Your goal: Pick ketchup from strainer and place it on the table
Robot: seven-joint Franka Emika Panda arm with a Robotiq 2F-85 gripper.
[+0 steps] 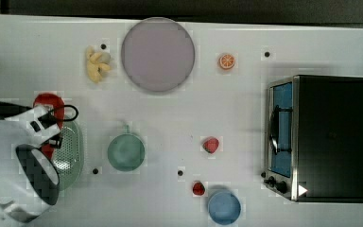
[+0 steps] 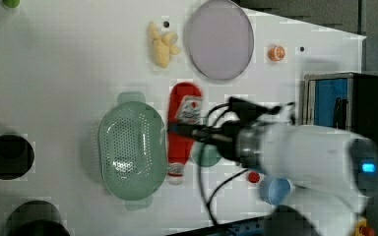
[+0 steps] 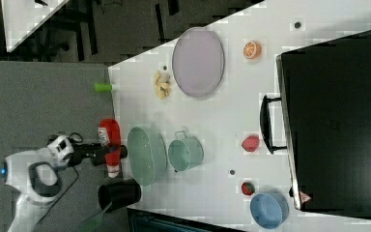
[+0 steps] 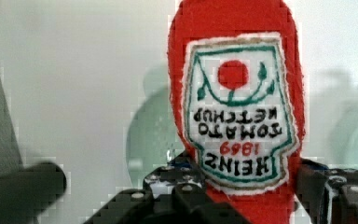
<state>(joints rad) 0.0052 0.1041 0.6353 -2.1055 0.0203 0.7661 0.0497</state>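
While clamped on the ketchup (image 2: 183, 132) at mid-body, the gripper (image 2: 173, 131) holds the bottle lifted clear of the strainer (image 2: 128, 147), which lies just beside it on the table (image 2: 59, 73).

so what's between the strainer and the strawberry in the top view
The green cup stands between the strainer and the strawberry in the top view.
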